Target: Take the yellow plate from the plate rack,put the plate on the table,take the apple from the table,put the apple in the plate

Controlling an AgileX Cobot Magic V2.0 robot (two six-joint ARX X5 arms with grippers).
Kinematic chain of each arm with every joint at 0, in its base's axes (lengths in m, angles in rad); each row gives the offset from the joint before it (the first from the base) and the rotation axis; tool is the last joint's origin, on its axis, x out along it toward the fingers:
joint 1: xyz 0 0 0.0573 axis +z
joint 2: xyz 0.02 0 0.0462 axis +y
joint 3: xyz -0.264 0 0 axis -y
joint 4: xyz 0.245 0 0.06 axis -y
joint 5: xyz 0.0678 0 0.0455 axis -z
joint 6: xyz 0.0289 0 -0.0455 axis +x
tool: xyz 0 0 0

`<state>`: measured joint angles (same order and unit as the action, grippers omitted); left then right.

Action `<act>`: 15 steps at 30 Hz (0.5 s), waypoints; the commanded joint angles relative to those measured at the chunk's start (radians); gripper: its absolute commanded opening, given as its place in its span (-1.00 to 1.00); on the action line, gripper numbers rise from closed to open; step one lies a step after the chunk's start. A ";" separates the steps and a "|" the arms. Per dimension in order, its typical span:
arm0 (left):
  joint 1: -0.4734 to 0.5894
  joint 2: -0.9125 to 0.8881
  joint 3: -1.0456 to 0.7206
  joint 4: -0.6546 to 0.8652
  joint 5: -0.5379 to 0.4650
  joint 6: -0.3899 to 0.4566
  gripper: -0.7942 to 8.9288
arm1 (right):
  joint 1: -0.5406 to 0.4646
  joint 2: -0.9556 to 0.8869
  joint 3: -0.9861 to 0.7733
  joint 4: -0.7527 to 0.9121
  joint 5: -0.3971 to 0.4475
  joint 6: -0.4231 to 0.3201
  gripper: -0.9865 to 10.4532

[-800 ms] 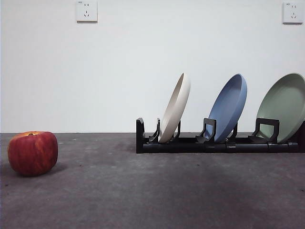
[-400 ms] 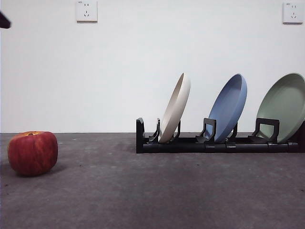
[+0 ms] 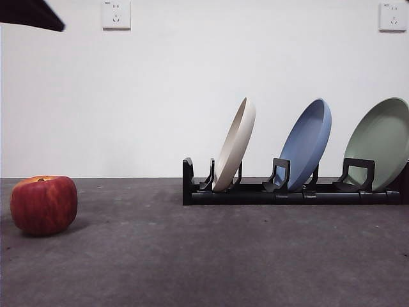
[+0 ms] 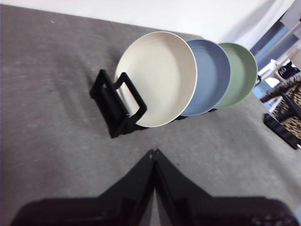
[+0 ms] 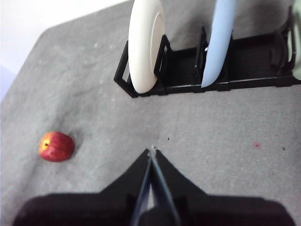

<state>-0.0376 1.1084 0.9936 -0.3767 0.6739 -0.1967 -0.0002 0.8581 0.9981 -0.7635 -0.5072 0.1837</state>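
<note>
The yellow plate (image 3: 234, 144) is cream-coloured and leans upright in the first slot of the black plate rack (image 3: 294, 194). The red apple (image 3: 43, 204) rests on the table (image 3: 192, 256) far to the left of the rack. My left gripper (image 4: 153, 153) is shut and empty, high over the table, facing the hollow side of the yellow plate (image 4: 157, 77) and the plate rack (image 4: 113, 106). My right gripper (image 5: 151, 150) is also shut and empty, high above bare table, with the apple (image 5: 56, 146) off to one side and the yellow plate (image 5: 146, 44) beyond.
A blue plate (image 3: 307, 146) and a pale green plate (image 3: 381, 144) stand in the rack's other slots. A black arm tip (image 3: 29, 14) shows at the front view's top left corner. A white wall with two sockets stands behind the table.
A black arm tip has come into the front view's top left corner and grown larger. The apple, plates and rack have not moved.
</note>
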 commanded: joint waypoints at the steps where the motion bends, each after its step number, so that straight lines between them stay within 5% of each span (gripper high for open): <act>1: -0.026 0.085 0.078 -0.018 0.034 -0.006 -0.85 | 0.001 0.027 0.007 0.003 -0.008 -0.043 -0.83; 12: -0.222 0.677 0.661 -0.147 0.141 0.019 -0.83 | 0.001 0.147 0.007 -0.014 -0.081 -0.082 -0.83; 15: -0.259 0.819 0.840 -0.172 0.141 0.034 -0.61 | 0.001 0.147 0.007 -0.038 -0.081 -0.083 -0.83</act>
<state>-0.2935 1.9156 1.8221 -0.5522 0.8116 -0.1841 -0.0002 1.0042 1.0012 -0.8021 -0.5838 0.1116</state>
